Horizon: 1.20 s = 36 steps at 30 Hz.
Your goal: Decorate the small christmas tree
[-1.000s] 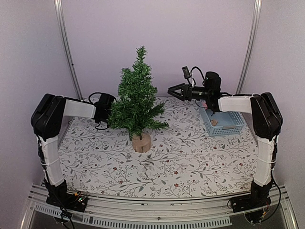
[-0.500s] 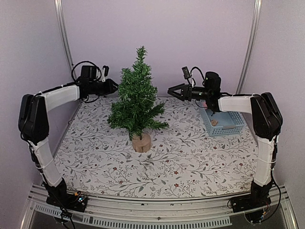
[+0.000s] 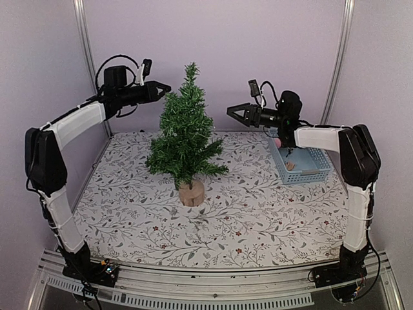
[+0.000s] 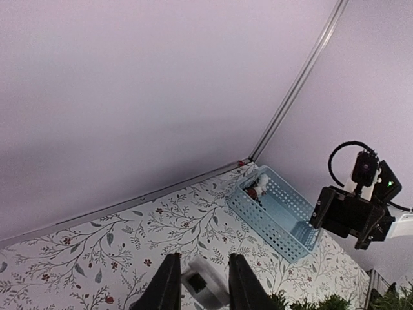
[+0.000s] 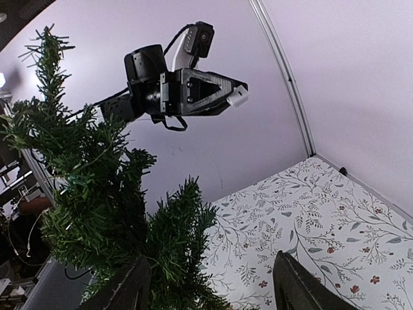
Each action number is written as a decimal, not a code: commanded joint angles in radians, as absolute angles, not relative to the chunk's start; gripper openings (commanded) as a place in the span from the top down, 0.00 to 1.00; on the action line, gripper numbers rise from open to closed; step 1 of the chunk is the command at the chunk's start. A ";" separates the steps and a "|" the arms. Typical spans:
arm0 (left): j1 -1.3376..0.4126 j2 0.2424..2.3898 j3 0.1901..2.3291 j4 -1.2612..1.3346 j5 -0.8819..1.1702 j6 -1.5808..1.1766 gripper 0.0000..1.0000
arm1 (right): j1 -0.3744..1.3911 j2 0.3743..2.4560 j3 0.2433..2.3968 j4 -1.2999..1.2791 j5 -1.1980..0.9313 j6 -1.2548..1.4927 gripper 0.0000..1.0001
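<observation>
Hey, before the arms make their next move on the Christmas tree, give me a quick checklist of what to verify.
1. The tree stands upright: ok.
2. The left pincer grips the small white item: ok.
3. The right pincer is open and empty: ok.
4. The basket has contents: ok.
5. The left pincer is clear of the tree: cannot tell.

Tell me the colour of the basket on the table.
The basket is light blue; the left wrist view shows it best.
</observation>
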<state>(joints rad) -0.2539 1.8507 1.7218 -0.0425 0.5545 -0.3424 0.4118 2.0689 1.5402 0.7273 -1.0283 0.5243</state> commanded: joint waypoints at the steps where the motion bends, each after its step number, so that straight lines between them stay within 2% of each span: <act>1: -0.309 1.920 1.761 0.035 0.684 -0.320 0.77 | 0.407 2.123 1.571 0.893 -1.035 0.689 0.32; 18: -0.425 2.111 1.924 0.106 0.934 -0.316 0.79 | 0.424 2.252 1.616 1.215 -0.991 1.048 0.35; 27: -0.434 2.132 1.931 0.113 0.961 -0.316 0.80 | 0.463 2.327 1.695 1.244 -0.955 1.140 0.40; 32: -0.415 2.134 1.923 0.094 0.890 -0.316 0.71 | 0.444 2.274 1.567 1.209 -0.936 1.066 0.40; 36: -0.404 2.124 1.926 0.075 0.843 -0.308 0.63 | 0.420 2.195 1.470 1.085 -0.948 0.919 0.40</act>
